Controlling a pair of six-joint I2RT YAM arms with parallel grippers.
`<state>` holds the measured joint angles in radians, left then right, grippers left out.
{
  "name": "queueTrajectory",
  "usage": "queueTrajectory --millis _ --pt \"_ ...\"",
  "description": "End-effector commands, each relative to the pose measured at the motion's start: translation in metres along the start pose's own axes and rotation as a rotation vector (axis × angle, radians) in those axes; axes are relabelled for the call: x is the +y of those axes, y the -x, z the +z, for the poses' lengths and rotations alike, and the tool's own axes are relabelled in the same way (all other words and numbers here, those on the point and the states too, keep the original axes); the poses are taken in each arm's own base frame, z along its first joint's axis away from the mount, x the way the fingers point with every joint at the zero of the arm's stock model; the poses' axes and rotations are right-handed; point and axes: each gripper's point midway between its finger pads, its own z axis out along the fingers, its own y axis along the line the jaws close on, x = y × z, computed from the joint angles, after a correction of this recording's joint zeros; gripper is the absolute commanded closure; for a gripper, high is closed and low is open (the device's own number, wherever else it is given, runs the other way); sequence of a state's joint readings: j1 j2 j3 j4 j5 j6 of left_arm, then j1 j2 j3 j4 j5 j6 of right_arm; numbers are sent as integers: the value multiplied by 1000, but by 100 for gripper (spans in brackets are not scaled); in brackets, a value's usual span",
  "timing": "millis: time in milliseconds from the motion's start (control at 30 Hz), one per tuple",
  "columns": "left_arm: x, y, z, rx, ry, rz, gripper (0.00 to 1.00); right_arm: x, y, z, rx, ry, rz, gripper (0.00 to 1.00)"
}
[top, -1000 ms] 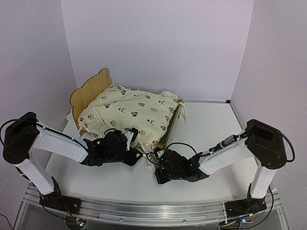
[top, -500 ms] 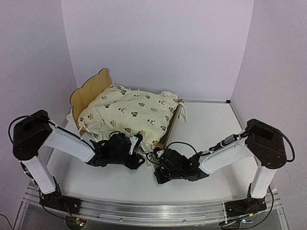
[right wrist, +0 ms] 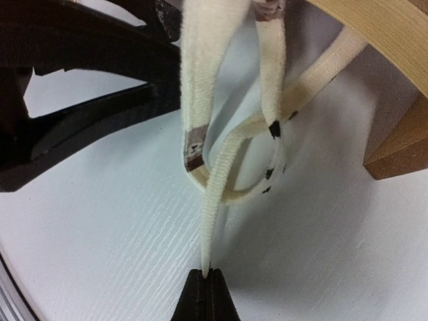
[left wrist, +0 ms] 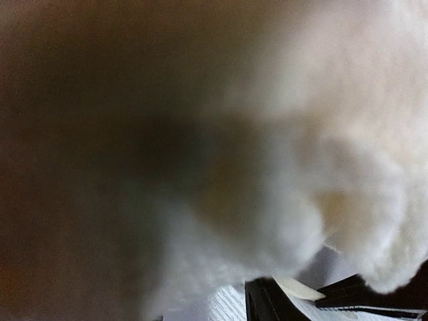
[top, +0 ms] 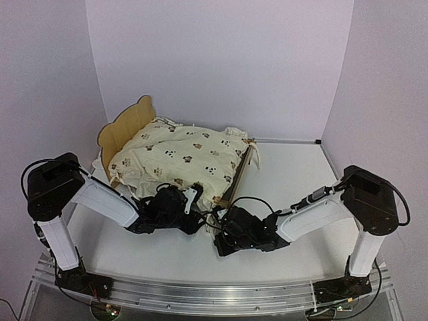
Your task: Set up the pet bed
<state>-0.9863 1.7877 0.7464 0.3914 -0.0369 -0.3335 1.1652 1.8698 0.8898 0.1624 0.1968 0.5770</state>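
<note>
The right hand point(right wrist: 206, 287) is shut tight on a thin cream tie point(right wrist: 212, 214) hanging from the cover point(top: 180, 154). The left hand point(top: 190, 200) is pressed into the cover's fluffy edge; I cannot tell how open it is. The pet bed point(top: 126, 126) sits on the surface point(top: 294, 174) just past both hands, under the cover.

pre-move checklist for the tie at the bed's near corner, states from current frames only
1. Right gripper shut on the tie strap: ok.
2. Tie strap knotted tight: not ok, it is only loosely looped.
3. Left gripper state: cannot tell, its wrist view is blurred by fabric against the lens.
4. Cover lying on the pet bed: ok.
5. Gap between the two grippers: cannot tell, both crowd the bed's near corner.
</note>
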Motion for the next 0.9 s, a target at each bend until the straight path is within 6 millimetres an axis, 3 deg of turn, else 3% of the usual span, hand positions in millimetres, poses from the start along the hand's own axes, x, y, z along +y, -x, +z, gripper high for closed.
queueTrajectory --millis 0,600,867 --pt "-1 29 3 -110 8 18 58 -2 -9 8 54 -6 -2 100" --pt "-11 22 17 -123 -69 55 46 1 -11 8 93 11 -5 100" --pt "-19 25 29 -151 -139 69 47 5 -13 10 108 24 -9 100"
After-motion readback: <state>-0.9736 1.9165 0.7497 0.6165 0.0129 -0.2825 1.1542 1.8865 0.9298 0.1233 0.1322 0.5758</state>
